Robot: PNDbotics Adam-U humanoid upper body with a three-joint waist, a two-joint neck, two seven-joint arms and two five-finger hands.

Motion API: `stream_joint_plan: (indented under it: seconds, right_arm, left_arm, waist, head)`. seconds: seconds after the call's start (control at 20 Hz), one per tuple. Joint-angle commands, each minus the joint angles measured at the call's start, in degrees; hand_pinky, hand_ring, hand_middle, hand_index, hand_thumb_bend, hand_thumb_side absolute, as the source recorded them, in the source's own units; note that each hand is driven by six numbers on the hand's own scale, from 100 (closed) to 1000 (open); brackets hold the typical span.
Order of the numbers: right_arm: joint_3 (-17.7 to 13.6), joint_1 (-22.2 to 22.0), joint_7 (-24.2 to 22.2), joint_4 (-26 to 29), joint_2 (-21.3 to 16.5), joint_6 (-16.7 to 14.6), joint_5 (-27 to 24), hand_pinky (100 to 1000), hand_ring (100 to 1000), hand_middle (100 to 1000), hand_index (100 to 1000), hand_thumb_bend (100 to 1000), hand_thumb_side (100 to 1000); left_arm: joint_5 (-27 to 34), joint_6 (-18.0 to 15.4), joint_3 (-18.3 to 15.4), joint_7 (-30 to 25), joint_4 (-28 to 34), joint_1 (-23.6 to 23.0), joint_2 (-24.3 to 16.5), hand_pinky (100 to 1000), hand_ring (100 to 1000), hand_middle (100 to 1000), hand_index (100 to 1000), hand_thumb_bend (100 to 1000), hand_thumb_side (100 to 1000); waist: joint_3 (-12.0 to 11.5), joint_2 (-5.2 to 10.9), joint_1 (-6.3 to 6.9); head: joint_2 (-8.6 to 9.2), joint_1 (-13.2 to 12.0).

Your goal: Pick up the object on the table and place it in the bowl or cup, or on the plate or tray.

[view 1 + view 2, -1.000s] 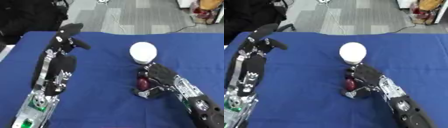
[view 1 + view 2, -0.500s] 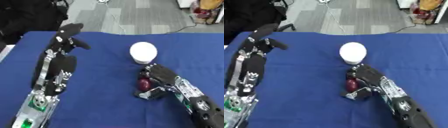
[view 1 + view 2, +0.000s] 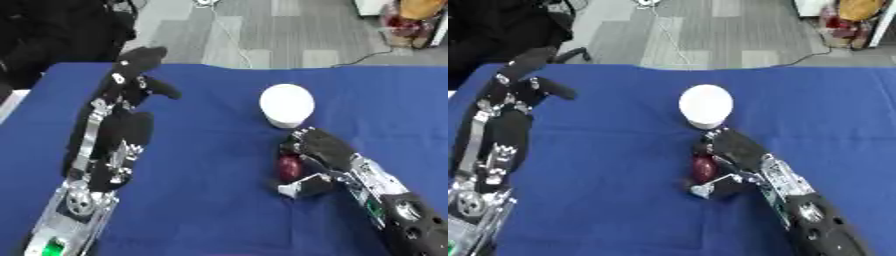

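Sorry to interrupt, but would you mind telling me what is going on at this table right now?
The robot's right hand is down on the blue table with its fingers curled round a small dark red object, which sits at table level, just in front of a white cup. The cup stands upright a little farther back, with nothing visible in it. The left hand is raised over the table's left side, holding nothing.
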State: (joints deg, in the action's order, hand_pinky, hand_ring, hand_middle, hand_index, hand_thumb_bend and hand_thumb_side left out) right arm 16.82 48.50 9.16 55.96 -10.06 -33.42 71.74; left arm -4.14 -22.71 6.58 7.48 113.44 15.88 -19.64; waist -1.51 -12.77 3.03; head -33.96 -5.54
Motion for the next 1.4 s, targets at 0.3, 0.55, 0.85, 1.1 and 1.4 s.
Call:
stream_joint_plan:
  seconds: [0.3,0.55,0.85,1.1,1.4]
  right_arm:
    - [0.3,0.6,-1.7,4.6,0.0,4.1,-0.9,100,100,252,431,475,622]
    - [0.5,0.5,-3.3,7.6,0.3,8.1,0.5,100,100,252,429,458,605]
    - [0.6,0.6,-4.4,10.3,0.6,10.5,1.0,100,100,254,425,444,596]
    - [1.0,0.5,-5.2,12.4,0.7,11.9,0.8,100,100,249,423,439,583]
    - [0.4,1.0,-7.2,14.0,0.1,11.1,-8.6,100,100,224,435,519,568]
  left_arm:
    - [0.2,0.1,-0.1,-0.2,1.2,0.4,-1.2,615,597,833,854,186,750]
    - [0.2,0.0,0.0,-0.2,1.2,0.4,-1.2,614,597,833,854,186,750]
    - [0.3,0.0,-0.1,-0.2,1.2,0.3,-1.2,613,597,833,854,185,749]
    - [0.3,0.0,-0.1,-0.2,1.2,0.4,-1.2,613,598,833,854,185,748]
    - [0.3,0.1,-0.1,-0.3,1.2,0.6,-1.2,615,600,834,854,184,745]
  waist:
    - [0.1,1.02,0.11]
    - [0.2,1.02,0.19]
    - [0.2,1.1,0.22]
    - [0.2,1.14,0.2]
    - [0.0,1.35,0.01]
  head:
    - [0.78,0.2]
    - [0.84,0.4]
    - [0.99,0.7]
    - [1.04,0.7]
    - [0.39,-0.7]
